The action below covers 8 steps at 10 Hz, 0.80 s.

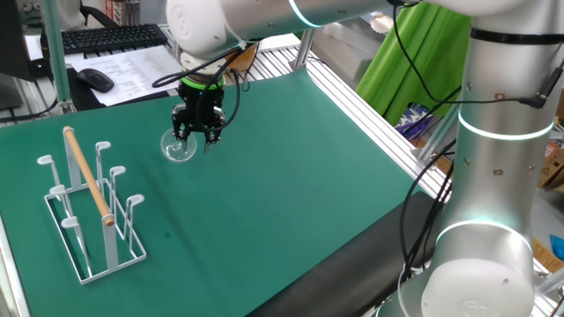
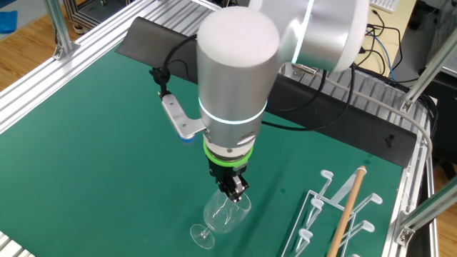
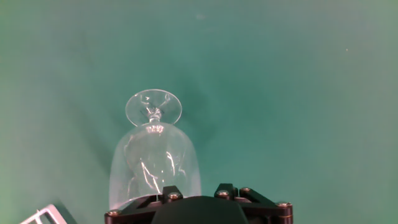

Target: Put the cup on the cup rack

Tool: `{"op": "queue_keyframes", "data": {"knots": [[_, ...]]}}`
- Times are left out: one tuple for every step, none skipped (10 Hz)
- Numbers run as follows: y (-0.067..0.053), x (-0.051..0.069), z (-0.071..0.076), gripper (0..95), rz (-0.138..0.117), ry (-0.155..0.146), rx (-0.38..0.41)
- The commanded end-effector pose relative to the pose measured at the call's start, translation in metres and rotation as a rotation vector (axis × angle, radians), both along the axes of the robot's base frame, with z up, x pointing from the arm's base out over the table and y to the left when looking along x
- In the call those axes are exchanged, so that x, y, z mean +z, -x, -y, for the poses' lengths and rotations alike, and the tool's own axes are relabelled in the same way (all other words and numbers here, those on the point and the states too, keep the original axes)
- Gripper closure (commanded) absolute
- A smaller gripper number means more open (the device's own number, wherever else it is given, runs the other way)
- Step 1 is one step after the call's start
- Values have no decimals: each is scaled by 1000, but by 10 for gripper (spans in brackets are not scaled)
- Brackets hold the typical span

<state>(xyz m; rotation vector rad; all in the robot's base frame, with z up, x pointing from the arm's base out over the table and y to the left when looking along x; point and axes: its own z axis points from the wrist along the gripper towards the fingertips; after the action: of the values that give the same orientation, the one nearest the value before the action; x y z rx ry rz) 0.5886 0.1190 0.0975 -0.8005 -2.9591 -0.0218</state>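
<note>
Over the green surface [image 1: 291, 185], the cup [image 2: 227, 213] is held tilted, rim up, with its round foot [image 2: 203, 235] pointing away from the arm and its open rim toward the hand [image 2: 234, 191]. The hand hangs from the arm directly over the rim end of the bowl, fingers pointing down. From the other fixed view, the dark fingertips sit at the rim of the glass, one appearing to reach inside the bowl, but whether they are pressed on the glass wall cannot be told. The hand view shows the cup [image 3: 154, 167] running lengthwise away from the camera: bowl nearest, short stem beyond, foot [image 3: 153, 107] farthest. The black hand housing [image 3: 199, 208] fills the bottom edge of that view and hides the fingertips. In one fixed view, the hand [image 1: 197, 134] covers only the right part of the cup [image 1: 179, 147], and most of the clear glass shows to its left. The cup rack [image 1: 88, 207] stands upright on the surface well apart from the cup, with its wooden rod handle [image 1: 86, 175] along the top and white pegs rising on both sides.
</note>
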Motion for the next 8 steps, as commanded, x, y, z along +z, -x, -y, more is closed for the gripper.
{"op": "queue_keyframes", "data": {"knots": [[5,5,-5,380,4,24,-32],[8,9,-9,380,-7,26,-38],[9,10,-11,380,-18,25,-36],[11,9,-12,380,-21,23,-32],[12,9,-12,380,-21,23,-33],[13,8,-13,380,-23,24,-33],[14,8,-14,380,-31,24,-26],[16,8,-15,380,-36,23,-25]]}}
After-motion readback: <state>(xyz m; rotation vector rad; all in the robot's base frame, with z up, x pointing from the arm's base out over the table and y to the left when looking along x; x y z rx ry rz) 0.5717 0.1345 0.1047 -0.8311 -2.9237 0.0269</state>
